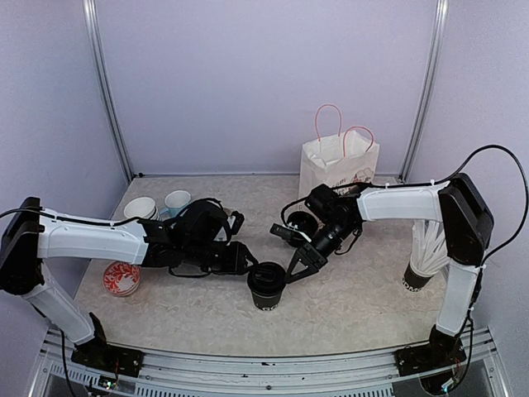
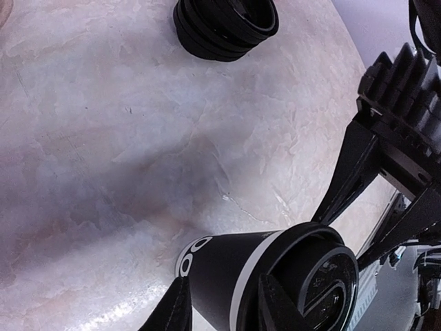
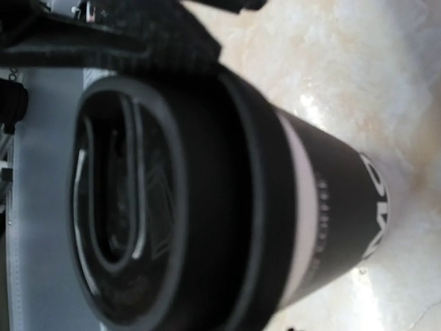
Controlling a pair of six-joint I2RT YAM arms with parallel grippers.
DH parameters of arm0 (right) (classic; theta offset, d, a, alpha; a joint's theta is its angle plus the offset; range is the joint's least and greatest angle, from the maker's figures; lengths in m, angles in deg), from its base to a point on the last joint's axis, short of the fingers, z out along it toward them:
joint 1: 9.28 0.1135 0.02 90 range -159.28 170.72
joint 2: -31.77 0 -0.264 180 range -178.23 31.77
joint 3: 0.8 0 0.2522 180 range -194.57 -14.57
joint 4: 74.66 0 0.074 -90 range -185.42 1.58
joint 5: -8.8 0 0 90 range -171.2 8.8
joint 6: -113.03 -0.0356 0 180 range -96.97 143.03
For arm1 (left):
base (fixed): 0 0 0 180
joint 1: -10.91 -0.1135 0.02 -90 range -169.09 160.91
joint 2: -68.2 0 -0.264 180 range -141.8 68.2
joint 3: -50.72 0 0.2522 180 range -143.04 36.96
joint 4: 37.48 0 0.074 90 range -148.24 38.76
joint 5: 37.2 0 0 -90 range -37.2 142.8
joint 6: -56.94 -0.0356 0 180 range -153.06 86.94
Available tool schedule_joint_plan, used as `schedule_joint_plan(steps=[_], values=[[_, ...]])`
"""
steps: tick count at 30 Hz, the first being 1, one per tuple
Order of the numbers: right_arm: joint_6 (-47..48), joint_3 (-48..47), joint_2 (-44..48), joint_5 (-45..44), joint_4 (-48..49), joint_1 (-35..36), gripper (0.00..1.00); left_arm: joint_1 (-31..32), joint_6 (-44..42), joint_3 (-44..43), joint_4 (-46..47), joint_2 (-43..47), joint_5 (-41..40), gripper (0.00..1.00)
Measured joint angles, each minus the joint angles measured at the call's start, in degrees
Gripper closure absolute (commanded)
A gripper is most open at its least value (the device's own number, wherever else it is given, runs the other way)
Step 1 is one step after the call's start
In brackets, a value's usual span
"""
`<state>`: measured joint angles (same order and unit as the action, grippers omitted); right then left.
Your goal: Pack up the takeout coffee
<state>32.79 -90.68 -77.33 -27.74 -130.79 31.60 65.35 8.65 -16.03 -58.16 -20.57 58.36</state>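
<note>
I see 1 lidded takeout coffee cup [image 1: 266, 285] standing upright on the table [image 1: 355, 306], out in front between the 2 arms. My left gripper [image 1: 247, 266] is at the cup's left side. In the wrist view its fingers [image 2: 171, 314] overlap the cup's upper part, and I cannot tell whether they clamp it. My right gripper [image 1: 296, 269] has its jaws parted, tips just beside the lid's right rim. A stack of black lids [image 2: 224, 27] sits behind the cup. The white paper bag [image 1: 337, 165] stands upright at the back.
</note>
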Motion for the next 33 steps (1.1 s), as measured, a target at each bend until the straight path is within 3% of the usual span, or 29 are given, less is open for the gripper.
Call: schedule_joint_plan(steps=[9, 17, 21, 24, 33], values=[[3.4, 4.2, 4.1, -1.5, 1.8, 3.7, 0.48, 1.6, -4.9, -5.2, -5.7, 0.0, -3.6, 0.47], [6.0, 5.5, 6.8, -1.0, 1.6, 4.0, 0.49, 2.1, -5.9, -9.1, -8.8, 0.3, -7.9, 0.38], [7.6, 6.1, 7.2, -1.0, 0.9, 4.0, 0.58, 2.9, -4.1, -9.1, -14.0, 2.1, -8.9, 0.39], [8.2, 5.9, 7.4, -1.7, 0.1, 3.4, 0.63, 4.0, -0.3, -8.0, -16.9, 4.7, -9.0, 0.47], [8.4, 1.1, 6.4, -1.7, -1.3, 0.5, 0.64, 6.8, 11.6, 1.9, -17.3, 12.1, -5.0, 0.58]])
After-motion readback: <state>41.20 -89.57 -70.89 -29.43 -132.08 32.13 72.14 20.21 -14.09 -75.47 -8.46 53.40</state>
